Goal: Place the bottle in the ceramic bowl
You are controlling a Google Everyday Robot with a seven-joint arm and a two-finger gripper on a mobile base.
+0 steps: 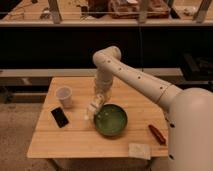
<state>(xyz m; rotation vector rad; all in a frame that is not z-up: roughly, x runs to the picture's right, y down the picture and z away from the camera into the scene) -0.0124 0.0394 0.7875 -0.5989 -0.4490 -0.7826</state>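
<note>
The gripper (99,98), pale cream-white like the arm (135,80) behind it, hung just left of the frame's centre. Below it the bottle (93,109) was plain white. The ceramic bowl (111,121) at lower centre was a glossy green with pale highlights on the glaze. The cup (64,96) at centre left was a milky, translucent white. The phone (60,117) beneath it was flat black. At lower right lay a red object (157,134) and a whitish square (139,150). The table (75,142) was light, honey-toned wood.
</note>
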